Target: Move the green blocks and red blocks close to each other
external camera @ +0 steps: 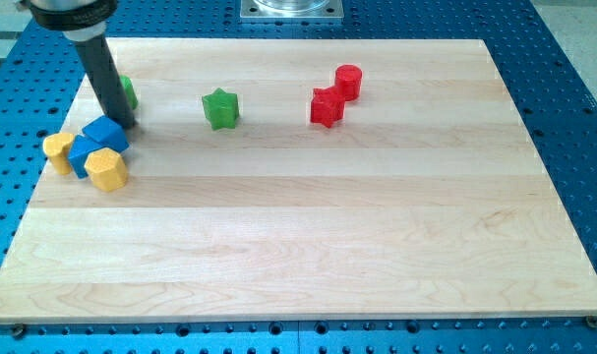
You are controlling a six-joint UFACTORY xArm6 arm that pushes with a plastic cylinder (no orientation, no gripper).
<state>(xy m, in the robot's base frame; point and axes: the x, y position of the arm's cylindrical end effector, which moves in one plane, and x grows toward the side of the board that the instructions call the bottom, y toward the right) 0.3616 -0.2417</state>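
A green star block [220, 108] sits near the view's top, left of centre. A second green block [128, 92] is at the top left, mostly hidden behind my rod. A red star block [326, 107] and a red cylinder [348, 81] touch each other right of centre near the top. My tip [127, 126] rests just below the hidden green block and just above the right of a blue cube [105, 134]. The green star lies about a hand's width left of the red pair.
A cluster at the view's left edge holds the blue cube, a second blue block [83, 154], a yellow block [58, 150] and a yellow hexagon-like block [108, 169]. The wooden board [308, 246] lies on a blue perforated table.
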